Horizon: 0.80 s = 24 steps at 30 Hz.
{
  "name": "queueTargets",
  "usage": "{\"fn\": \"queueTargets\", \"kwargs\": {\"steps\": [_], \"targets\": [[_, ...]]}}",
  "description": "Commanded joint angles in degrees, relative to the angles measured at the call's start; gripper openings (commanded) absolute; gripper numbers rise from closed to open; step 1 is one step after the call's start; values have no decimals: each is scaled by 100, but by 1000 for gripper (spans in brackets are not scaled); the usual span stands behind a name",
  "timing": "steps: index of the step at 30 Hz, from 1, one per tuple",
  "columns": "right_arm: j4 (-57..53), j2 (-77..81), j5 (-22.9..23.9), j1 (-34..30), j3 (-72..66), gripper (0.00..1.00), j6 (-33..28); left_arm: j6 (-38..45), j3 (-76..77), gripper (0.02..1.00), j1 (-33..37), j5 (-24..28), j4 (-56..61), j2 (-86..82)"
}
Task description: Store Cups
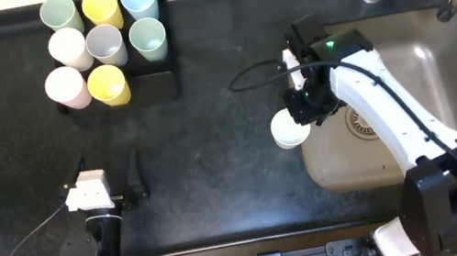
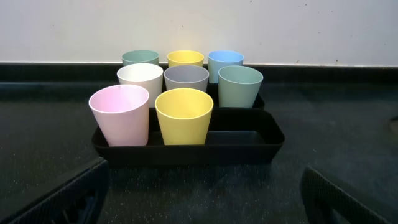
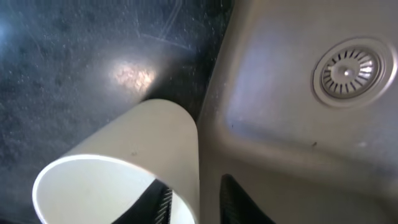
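Mid-grasp in the cup-storing job: the right gripper (image 3: 198,200) was closing on the wall of a white cup (image 3: 137,149), one finger inside the rim and one outside, the cup standing upright on the dark countertop (image 1: 218,176) at the edge of the steel sink (image 3: 280,124). The cup looked like smooth matte plastic, a plain tapered cone with a thin round lip; the sink was brushed metal with a round perforated drain (image 3: 349,70), the counter a speckled, stone-like black. Well apart, across the counter, a shallow black rectangular tray (image 2: 249,134) held eight cups of the same shape standing upright, among them a pink cup (image 2: 120,115) and a yellow cup (image 2: 184,115) in the front row, with one corner space free beside the yellow one. The left gripper (image 2: 204,193) sat low over the counter facing the tray, jaws spread wide and holding nothing. The next move appeared to call for carrying the white cup over, keeping it upright and lowering it into the free corner without knocking its neighbours
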Motion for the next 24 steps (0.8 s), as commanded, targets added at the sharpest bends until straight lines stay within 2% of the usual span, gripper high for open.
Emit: {"fn": "queueTargets", "kwargs": {"steps": [1,4,10,14,19,24], "targets": [[107,83,-37,125,-289,213,-2,105,-4,1000,28,74,-17,-37],[129,83,-42,188,-313,53,2,105,-4,1000,28,74,-17,-37],[186,20,-229,203,-254,45,4,105,-4,1000,28,74,-17,-37],[186,-245,-247,203,249,42,116,105,-4,1000,28,74,-17,-37],[-212,-216,-247,369,2020,45,404,105,-4,1000,28,74,-17,-37],[-627,555,-186,1047,4205,40,894,105,-4,1000,28,74,-17,-37]]}}
